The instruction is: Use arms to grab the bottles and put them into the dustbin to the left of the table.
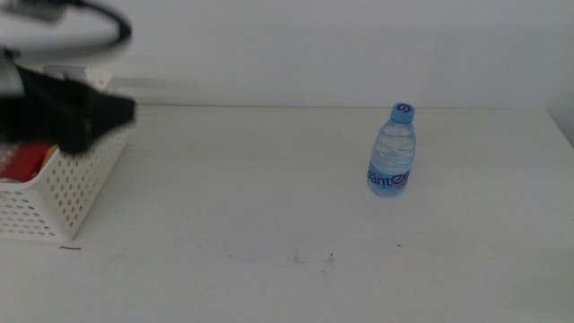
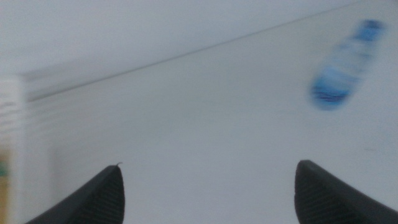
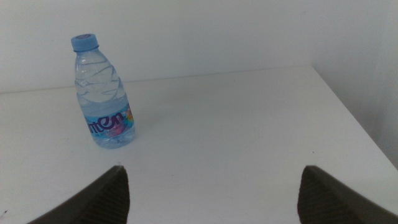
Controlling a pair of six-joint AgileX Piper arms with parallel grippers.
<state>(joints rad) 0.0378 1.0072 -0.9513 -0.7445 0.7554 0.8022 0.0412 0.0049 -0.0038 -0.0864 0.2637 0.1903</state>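
Middle view: water bottle upright, well right of the dustbin, straight ahead of the empty, wide-open right gripper, clearly the nearer one, with the left gripper, jaws also wide and empty, over the dustbin.

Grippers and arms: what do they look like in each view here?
In the middle view the left arm is a blurred black shape with a black cable looping above it. The left gripper and right gripper each show two dark, rounded, wedge-shaped jaw tips in their wrist views. No markings are visible.
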